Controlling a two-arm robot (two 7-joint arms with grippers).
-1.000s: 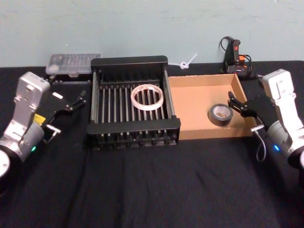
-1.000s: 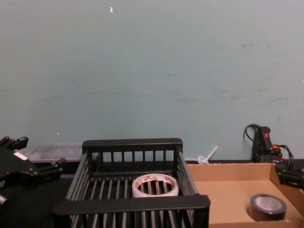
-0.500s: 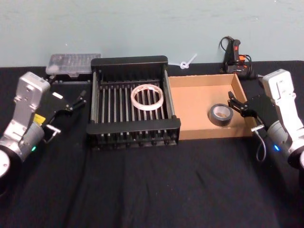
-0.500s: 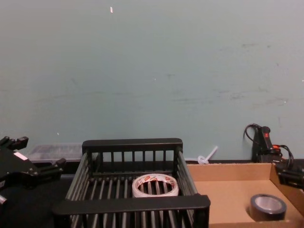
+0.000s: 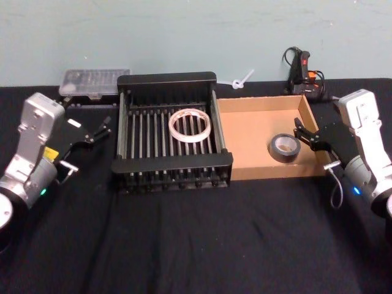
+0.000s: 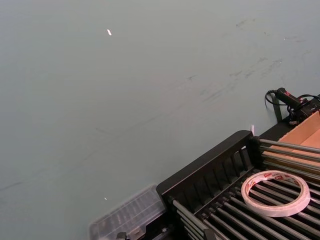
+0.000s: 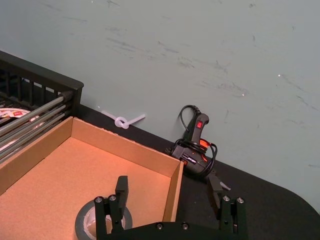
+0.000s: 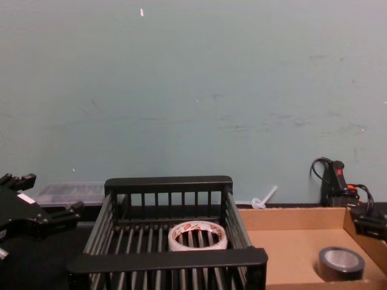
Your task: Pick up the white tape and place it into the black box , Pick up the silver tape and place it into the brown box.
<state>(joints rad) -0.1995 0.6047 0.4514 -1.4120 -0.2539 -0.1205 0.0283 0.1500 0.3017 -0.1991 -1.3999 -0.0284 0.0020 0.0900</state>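
The white tape [image 5: 190, 124] lies flat on the slatted floor of the black box [image 5: 166, 79], toward its right side; the chest view shows the white tape [image 8: 198, 235] too. The silver tape [image 5: 284, 147] lies in the brown box [image 5: 248, 131], near the right wall. My right gripper [image 5: 311, 138] hovers open over that wall; in the right wrist view one of its fingers [image 7: 121, 187] is above the silver tape [image 7: 87, 222]. My left gripper [image 5: 92, 136] stands open and holding nothing, left of the black box.
A clear plastic case [image 5: 95, 81] sits behind the black box's left corner. A black-and-orange glue gun [image 5: 303, 73] with its cord stands behind the brown box. A white zip tie [image 5: 241, 80] lies by the wall. Black cloth stretches bare across the table's front.
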